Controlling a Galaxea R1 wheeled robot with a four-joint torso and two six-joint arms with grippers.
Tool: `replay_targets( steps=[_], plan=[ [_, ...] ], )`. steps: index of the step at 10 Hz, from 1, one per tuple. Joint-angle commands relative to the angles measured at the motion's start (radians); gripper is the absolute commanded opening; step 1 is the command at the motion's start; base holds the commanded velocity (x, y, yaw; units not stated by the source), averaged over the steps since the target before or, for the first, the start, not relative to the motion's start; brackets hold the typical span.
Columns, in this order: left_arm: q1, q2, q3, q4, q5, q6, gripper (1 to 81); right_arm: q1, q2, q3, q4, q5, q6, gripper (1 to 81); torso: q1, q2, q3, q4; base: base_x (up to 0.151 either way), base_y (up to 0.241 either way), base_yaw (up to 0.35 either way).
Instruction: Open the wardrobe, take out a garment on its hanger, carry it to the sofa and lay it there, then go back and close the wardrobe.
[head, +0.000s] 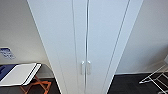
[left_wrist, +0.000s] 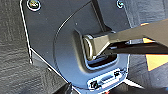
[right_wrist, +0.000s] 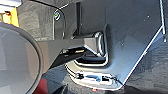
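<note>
Ok, left to right: white-topped folding stand (head: 21, 73) on orange legs low left, wardrobe (head: 85, 45) dead ahead, doors shut, both handles (head: 85, 67) centred, white rack (head: 156, 78) right. My wrist cams face dark carpet (left_wrist: 12, 62); either claw's state I can't tell.

I see dark carpeted floor (head: 125, 83) running along the foot of the pale wall, and the wardrobe (head: 85, 47) stands on it, doors shut. To the wardrobe's left, an orange-legged folding stand (head: 37, 86) rests on the floor, bearing a white board (head: 18, 73). To the wardrobe's right stands a white wire rack (head: 156, 80).
</note>
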Motion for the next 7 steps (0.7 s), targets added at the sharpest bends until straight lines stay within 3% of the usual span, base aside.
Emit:
replay_targets(
  steps=[1,5,7],
  plan=[
    [-0.060,-0.184,0.221,0.008,0.057,0.001,81.1,0.115,-0.234,0.247,0.014,-0.063,0.005,81.1,0.000,0.000,0.000,0.000,0.000,0.000,0.000],
    [-0.211,-0.447,0.543,-0.004,0.060,0.001,81.1,0.325,-0.458,0.537,0.015,-0.064,0.008,81.1,0.000,0.000,0.000,0.000,0.000,0.000,0.000],
    [-0.332,-0.532,0.654,-0.004,0.112,0.001,81.1,0.449,-0.531,0.700,0.000,-0.064,0.004,81.1,0.000,0.000,0.000,0.000,0.000,0.000,0.000]
  ],
)
